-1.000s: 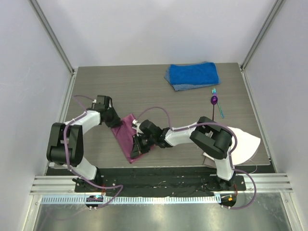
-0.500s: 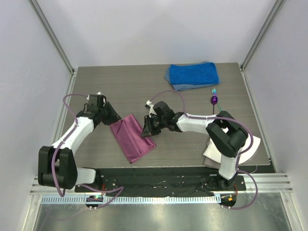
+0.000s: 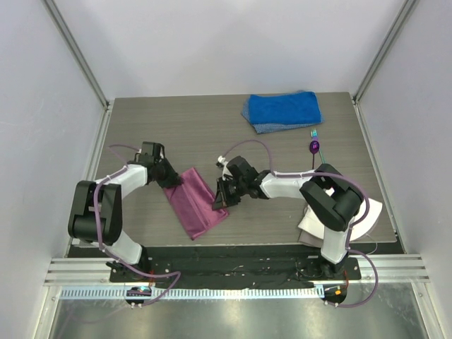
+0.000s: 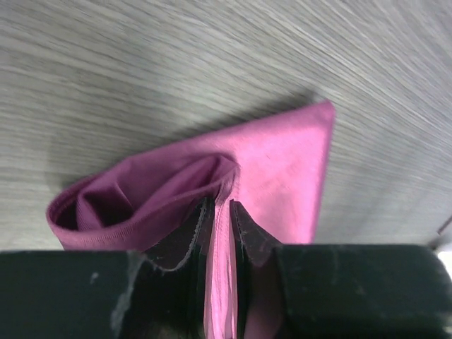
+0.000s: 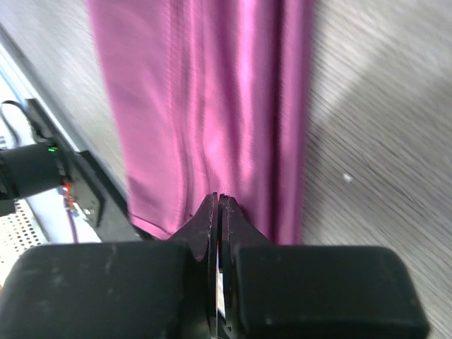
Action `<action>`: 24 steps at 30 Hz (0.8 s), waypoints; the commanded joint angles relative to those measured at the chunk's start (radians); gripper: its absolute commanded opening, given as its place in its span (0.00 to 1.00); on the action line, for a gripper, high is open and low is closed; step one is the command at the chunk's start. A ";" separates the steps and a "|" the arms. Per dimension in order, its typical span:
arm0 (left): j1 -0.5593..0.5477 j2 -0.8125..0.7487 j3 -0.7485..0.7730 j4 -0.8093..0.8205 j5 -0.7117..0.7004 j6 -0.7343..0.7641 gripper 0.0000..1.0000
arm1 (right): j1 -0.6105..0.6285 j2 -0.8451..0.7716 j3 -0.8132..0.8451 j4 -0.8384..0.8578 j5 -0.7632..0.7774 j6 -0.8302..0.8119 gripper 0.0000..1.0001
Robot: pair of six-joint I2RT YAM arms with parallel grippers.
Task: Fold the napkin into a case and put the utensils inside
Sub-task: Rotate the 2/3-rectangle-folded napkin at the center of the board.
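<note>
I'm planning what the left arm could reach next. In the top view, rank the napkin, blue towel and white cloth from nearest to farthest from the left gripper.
1. Napkin: pinched in the left gripper, left of centre.
2. Blue towel: far side, right of centre.
3. White cloth: near right corner.

Bright, even light from above. The top view is sharp, with soft shadows on the desk [image 3: 212, 127]. Both wrist views are blurred: the wood grain streaks, the napkin [image 4: 282, 169] shows a soft sheen, and the near jaws are dark and out of focus.
</note>
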 commanded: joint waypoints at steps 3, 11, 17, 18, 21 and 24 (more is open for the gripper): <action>0.003 0.088 0.063 0.024 -0.070 0.024 0.17 | 0.003 -0.007 -0.092 0.107 0.014 0.039 0.01; 0.003 0.109 0.103 -0.007 -0.127 0.057 0.16 | 0.019 -0.008 -0.181 0.211 -0.003 0.125 0.01; -0.003 0.092 0.140 -0.027 -0.102 0.096 0.17 | 0.076 -0.010 -0.192 0.279 -0.019 0.188 0.01; -0.007 0.086 0.146 -0.038 -0.104 0.102 0.20 | 0.078 -0.010 -0.182 0.284 -0.026 0.203 0.01; -0.032 0.041 0.141 -0.065 -0.105 0.106 0.28 | 0.078 -0.039 -0.150 0.262 -0.027 0.188 0.01; -0.058 -0.035 0.126 -0.077 -0.102 0.117 0.36 | 0.062 -0.113 -0.101 0.155 0.005 0.130 0.04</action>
